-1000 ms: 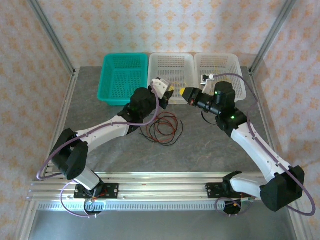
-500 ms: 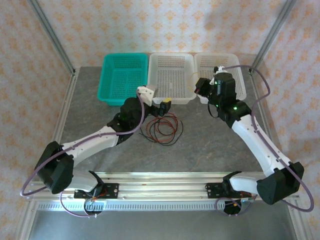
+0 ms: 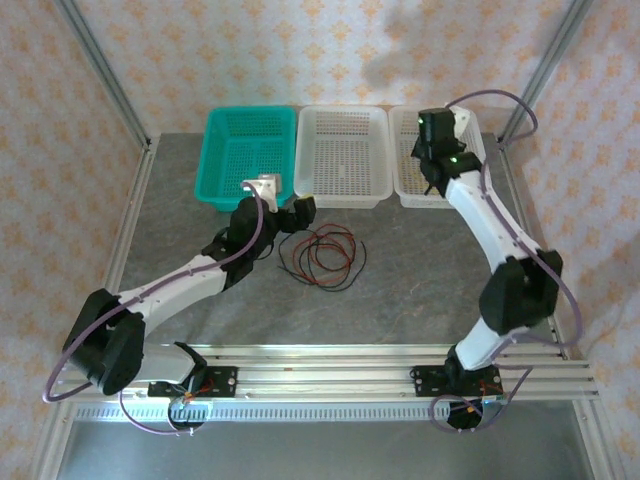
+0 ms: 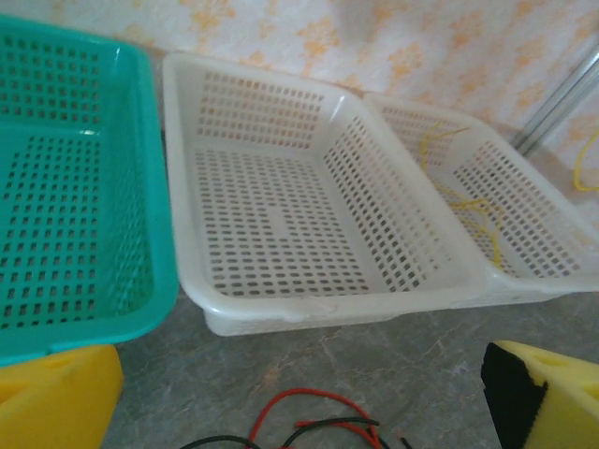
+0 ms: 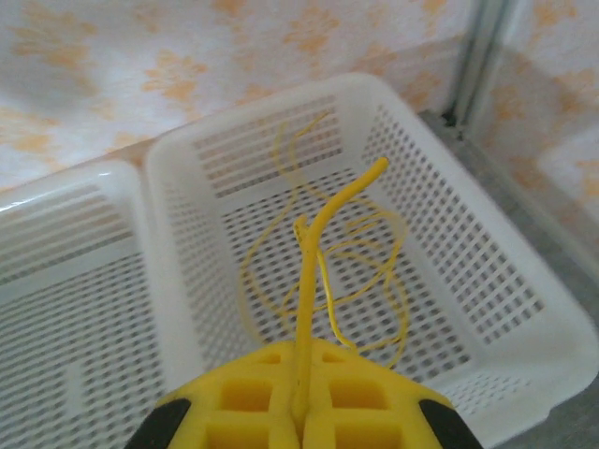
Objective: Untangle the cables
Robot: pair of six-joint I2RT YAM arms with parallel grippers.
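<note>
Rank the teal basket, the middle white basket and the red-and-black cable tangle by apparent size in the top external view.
1. Teal basket and middle white basket: too alike to rank against each other.
2. Red-and-black cable tangle: clearly smaller than either basket.

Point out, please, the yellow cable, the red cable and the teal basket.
yellow cable [image 5: 301, 299], right wrist view, upright strand.
red cable [image 4: 304, 393], left wrist view, top of loop.
teal basket [image 3: 247, 150], top external view, bare floor.
</note>
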